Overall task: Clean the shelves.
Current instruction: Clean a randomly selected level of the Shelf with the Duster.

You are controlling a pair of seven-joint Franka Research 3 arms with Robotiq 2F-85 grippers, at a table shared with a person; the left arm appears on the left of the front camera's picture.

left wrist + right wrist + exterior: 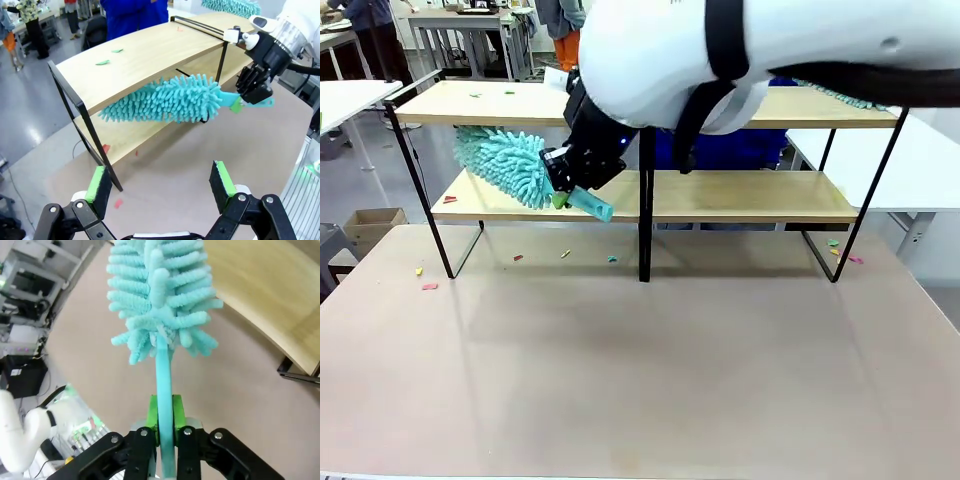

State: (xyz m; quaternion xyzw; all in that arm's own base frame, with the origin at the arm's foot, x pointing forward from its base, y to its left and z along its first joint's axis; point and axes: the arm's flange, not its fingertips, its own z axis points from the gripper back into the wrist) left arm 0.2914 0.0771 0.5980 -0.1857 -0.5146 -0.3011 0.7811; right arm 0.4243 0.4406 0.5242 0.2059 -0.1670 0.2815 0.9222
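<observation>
The shelves (740,195) stand across the far half of the table, two light-wood boards on a black frame. My right gripper (565,180) is shut on the teal handle of a fluffy teal duster (505,165), whose head lies between the boards at the lower board's left part. In the right wrist view the handle runs up from the shut pads (177,412) to the duster head (160,300), with a shelf board (270,300) at the right. My left gripper (160,180) is open and holds nothing, above the table in front of the shelves (140,60) and the duster (165,100).
Small coloured scraps lie on the top board (510,93), on the lower board (450,199) and on the table (430,286). A second teal duster (840,95) rests on the top board's right end. A person in blue (130,15) stands behind the shelves.
</observation>
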